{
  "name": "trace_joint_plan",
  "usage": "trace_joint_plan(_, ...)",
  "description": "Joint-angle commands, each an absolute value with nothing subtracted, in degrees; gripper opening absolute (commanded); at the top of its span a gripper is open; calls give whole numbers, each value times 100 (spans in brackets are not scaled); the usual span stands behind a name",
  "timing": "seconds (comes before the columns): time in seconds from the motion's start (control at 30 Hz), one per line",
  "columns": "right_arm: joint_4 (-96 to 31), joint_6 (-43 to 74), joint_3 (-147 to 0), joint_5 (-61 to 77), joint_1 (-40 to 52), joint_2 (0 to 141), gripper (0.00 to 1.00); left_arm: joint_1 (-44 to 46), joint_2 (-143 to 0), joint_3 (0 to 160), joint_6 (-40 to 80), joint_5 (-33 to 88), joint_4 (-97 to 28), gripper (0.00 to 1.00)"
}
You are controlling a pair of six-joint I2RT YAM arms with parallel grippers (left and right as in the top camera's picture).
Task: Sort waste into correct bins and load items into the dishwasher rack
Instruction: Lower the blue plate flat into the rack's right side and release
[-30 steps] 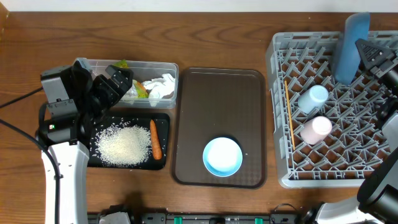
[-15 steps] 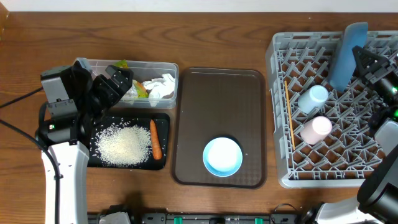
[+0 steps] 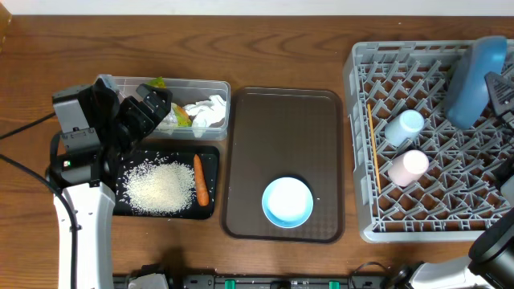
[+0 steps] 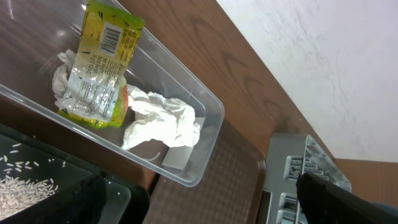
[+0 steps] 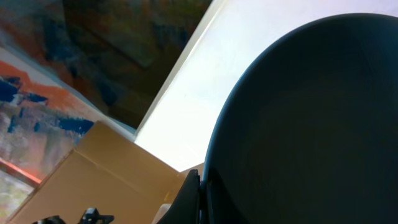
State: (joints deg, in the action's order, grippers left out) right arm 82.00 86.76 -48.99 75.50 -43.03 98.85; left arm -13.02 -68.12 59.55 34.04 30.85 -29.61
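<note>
My right gripper (image 3: 496,84) is shut on the dark blue plate (image 3: 475,80), holding it on edge over the far right of the grey dishwasher rack (image 3: 361,144); the plate fills the right wrist view (image 5: 311,118). In the rack lie the light blue cup (image 3: 404,126), the pink cup (image 3: 408,167) and the chopsticks (image 3: 373,144). The white-and-blue bowl (image 3: 287,201) sits on the brown tray (image 3: 281,112). The clear tub (image 3: 128,83) holds the wrapper (image 4: 99,65) and tissue (image 4: 163,118). The black tray (image 3: 210,156) holds rice (image 3: 161,186) and the carrot (image 3: 200,179). My left gripper (image 3: 148,108) is open and empty over the tub.
The wooden table runs along the back and between the trays. A white wall lies beyond the far edge. The left arm's base stands at the front left.
My right gripper has moved the blue plate to the right and tilted it, toward the rack's right edge. The left arm has not moved.
</note>
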Motion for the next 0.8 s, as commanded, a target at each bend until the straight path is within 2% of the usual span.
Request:
trace_joint_plan(0.0,8385,9089,-4912,7550,-4342,9870,1,-1321,-6816,5988,3284,3013,-2956,100)
trace_joint_plan(0.17,8464,9338,-4890,7210,-4222,9870,1,-1321,-6816,5988,3284,3015,-2954,100)
trace_joint_plan(0.5,8438,8154,-4272,6600,-3651,9870,1,-1321,-6816,5988,3284,3013,-2954,100)
trace_joint_plan(0.77,8449,7964,-4171,6628,-3649,9870,1,-1321,-6816,5988,3284,3013,-2956,100)
